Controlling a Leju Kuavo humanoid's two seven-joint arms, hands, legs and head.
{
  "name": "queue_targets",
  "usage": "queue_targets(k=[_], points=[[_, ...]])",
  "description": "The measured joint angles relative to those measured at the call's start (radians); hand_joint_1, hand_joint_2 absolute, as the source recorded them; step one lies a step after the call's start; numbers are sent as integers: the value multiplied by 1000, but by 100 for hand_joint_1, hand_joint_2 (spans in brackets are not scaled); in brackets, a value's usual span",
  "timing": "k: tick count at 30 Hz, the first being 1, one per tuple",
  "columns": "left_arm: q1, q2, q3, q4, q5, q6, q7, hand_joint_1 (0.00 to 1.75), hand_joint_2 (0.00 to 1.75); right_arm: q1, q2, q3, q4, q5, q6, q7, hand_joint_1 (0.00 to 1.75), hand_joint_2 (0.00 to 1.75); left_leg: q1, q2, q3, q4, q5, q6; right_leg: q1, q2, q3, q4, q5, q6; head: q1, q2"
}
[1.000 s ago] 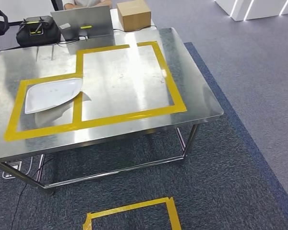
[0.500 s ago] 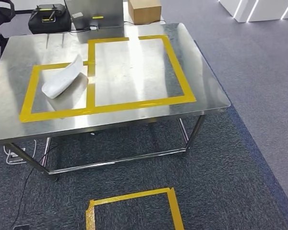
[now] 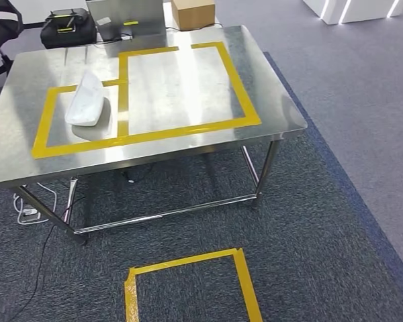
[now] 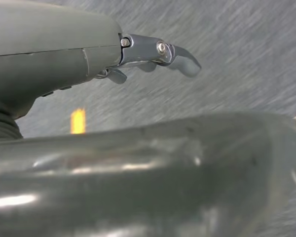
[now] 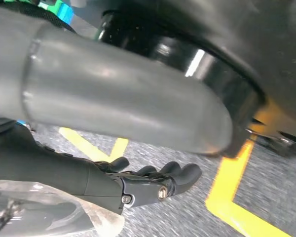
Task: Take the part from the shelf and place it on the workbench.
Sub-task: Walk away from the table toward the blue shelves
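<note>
White moulded part (image 3: 86,100) lying on steel table (image 3: 271,114), inside left yellow-taped box (image 3: 51,114); larger taped box (image 3: 240,87) to its right; cardboard carton (image 3: 192,13) at far edge. Left hand (image 4: 154,52): fingers extended, grasping nothing. Right hand (image 5: 154,182): fingers loosely extended, empty, above carpet

Head view looks down from high onto the workbench (image 3: 271,100); both wrist views face the carpet (image 4: 232,54) close up
</note>
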Motion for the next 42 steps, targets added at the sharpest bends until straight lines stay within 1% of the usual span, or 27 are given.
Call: queue_targets(k=[1,2,3,4,6,8,9,10,12,14,17,18,19,20,22,24,27,29,31,32,33,34,35,36,38,40,42], points=[[-1,1,1,11,-2,-20,5,0,0,0,0,1,0,0,-6,9,0,0,4,0,-9,65,-50,-6,0,-1,-12,3,10,-2,-3,0],[-4,2,1,21,-3,-42,10,0,0,-1,0,2,0,-1,-11,15,0,0,7,0,-14,126,-80,-11,1,-2,-25,9,19,-2,-5,0],[-7,3,2,30,-9,-67,15,0,0,-2,0,2,0,-2,-14,19,0,0,9,0,-10,166,-84,-14,1,-1,-40,18,28,-1,-4,0],[-9,5,2,38,-18,-92,21,0,0,-4,0,3,0,-2,-14,22,0,0,11,-1,8,174,-66,-15,1,2,-58,27,35,1,-4,0],[-12,8,0,49,-35,-130,30,0,0,-9,0,3,0,-3,-10,23,0,0,14,-14,84,89,-8,-11,0,15,-94,45,47,6,-5,0],[-12,11,-1,55,-44,-142,31,0,0,-15,0,3,-1,-3,-8,22,0,0,14,-50,173,-48,-1,2,2,30,-119,59,60,14,-4,0],[-13,11,-1,57,-49,-142,31,0,0,-17,1,3,-1,-4,-8,22,0,0,14,-62,199,-94,-11,7,2,38,-127,63,68,20,-4,0],[-14,12,-1,58,-52,-140,31,0,0,-18,1,3,-1,-5,-8,21,0,0,12,-65,209,-119,-21,11,1,45,-135,64,77,26,-4,0],[-17,12,-1,61,-58,-137,31,0,0,-17,0,3,-1,-6,-8,21,0,0,12,-45,202,-131,-15,21,-1,58,-148,64,89,41,-5,0],[-18,12,-4,63,-75,-130,34,0,0,-17,0,3,-1,-7,-8,21,0,0,16,-22,189,-138,2,36,-2,48,-173,107,52,51,1,0],[-18,14,-23,70,-132,-116,53,0,0,-22,0,4,-1,-4,-2,18,0,0,15,15,165,-138,21,45,-4,22,-229,290,-65,62,8,0],[-17,16,-34,73,-157,-110,62,0,0,-24,-1,4,-1,-2,4,16,0,0,14,27,158,-138,27,44,-4,18,-230,329,-83,66,9,0],[-17,18,-47,76,-186,-105,72,0,0,-24,-2,5,-1,-1,12,14,0,0,14,39,152,-137,31,42,-5,14,-212,331,-83,68,9,0],[-17,20,-61,80,-213,-102,80,0,0,-23,-3,7,-1,2,22,13,0,0,14,49,148,-136,35,39,-6,8,-175,293,-68,70,10,0],[-18,23,-90,86,-250,-103,91,0,0,-21,-7,12,-1,7,38,14,0,0,13,68,143,-129,38,33,-8,-24,-73,145,-22,72,11,0],[-19,26,-113,92,-268,-106,99,0,0,-18,-8,17,-1,10,48,17,0,0,7,84,134,-117,40,24,-6,-52,-15,47,-5,63,11,0],[-20,30,-136,98,-282,-108,107,0,0,-10,-8,20,-1,12,55,19,0,0,4,101,127,-108,41,8,-4,-39,-27,41,-3,39,12,0],[-21,32,-149,101,-292,-108,110,0,0,-10,-8,20,-1,13,58,22,0,0,9,64,111,-66,4,-4,-6,-24,-35,41,5,21,10,0],[-18,34,-163,105,-307,-110,114,0,0,-14,-8,21,-1,13,62,26,0,0,11,16,63,56,-71,-10,-6,-6,-43,41,15,6,8,0],[-16,36,-169,107,-314,-110,116,0,0,-14,-8,21,-1,13,64,27,0,0,11,8,36,127,-104,-10,-4,4,-49,42,18,2,8,0],[-13,36,-175,108,-319,-111,119,0,0,-14,-8,21,-1,13,65,28,0,0,11,5,16,178,-119,-8,-2,15,-53,44,21,0,8,0],[-11,37,-180,110,-322,-112,121,0,0,-13,-8,21,-1,12,66,29,0,0,11,3,13,193,-114,-6,-1,28,-57,46,23,0,8,0],[-10,38,-184,110,-324,-112,122,0,0,-14,-8,21,-1,12,67,29,0,0,11,0,27,167,-90,-2,1,41,-60,49,25,0,8,0],[-9,38,-189,111,-325,-112,123,0,0,-15,-8,21,-1,11,68,30,0,0,11,-8,57,106,-51,5,3,54,-62,51,26,1,8,0],[-9,40,-195,112,-317,-114,122,0,0,-19,-7,21,-1,9,74,35,0,0,11,-50,118,-28,9,19,5,78,-66,57,28,5,9,0],[-10,42,-195,113,-297,-121,118,0,0,-24,-7,21,-2,4,81,43,0,0,10,-74,141,-87,20,27,4,98,-79,63,34,15,9,0],[-11,41,-192,114,-277,-126,112,0,0,-25,-7,21,-2,-1,85,46,0,0,12,-56,139,-99,20,29,2,114,-93,66,40,28,8,0]])
